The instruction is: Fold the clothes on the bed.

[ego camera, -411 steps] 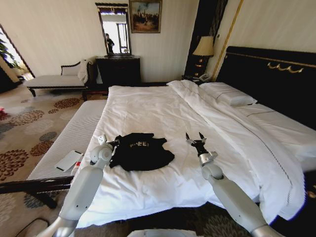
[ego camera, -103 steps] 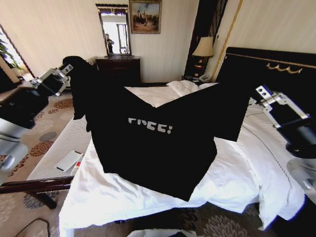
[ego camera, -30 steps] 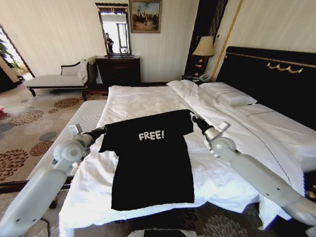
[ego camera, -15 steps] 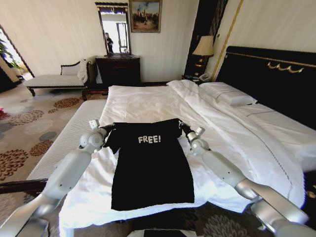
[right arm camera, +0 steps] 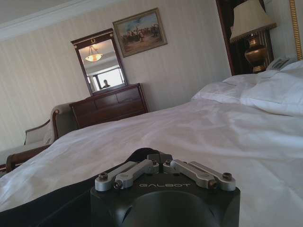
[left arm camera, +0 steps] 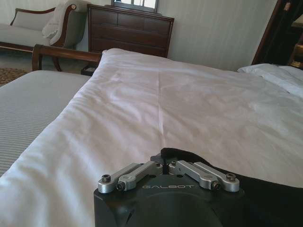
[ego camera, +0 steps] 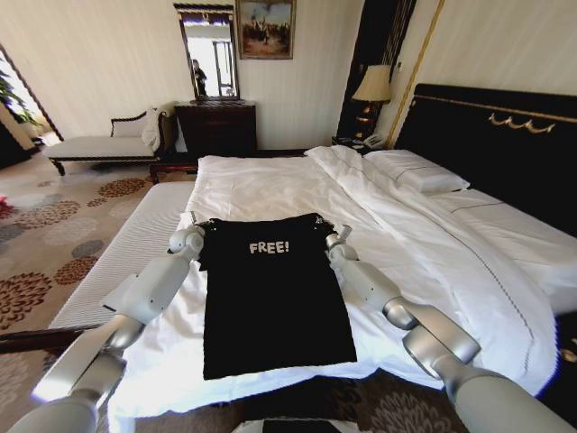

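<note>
The clothes are one black T-shirt with white "FREE!" lettering, lying flat and face up on the white bed, its hem at the near edge. My left gripper sits at the shirt's left shoulder and my right gripper at its right shoulder, both low on the sheet. In the left wrist view the left gripper is shut on a bunch of black T-shirt cloth. The right wrist view shows the right gripper shut on the T-shirt too.
A grey striped bench with a flat white item runs along the bed's left side. A folded duvet and pillows lie to the right, before the dark headboard. A chaise and dresser stand far back.
Both grippers have drawn closer together and farther from me. The sleeves no longer stick out, and the shirt now lies as a narrow rectangle.
</note>
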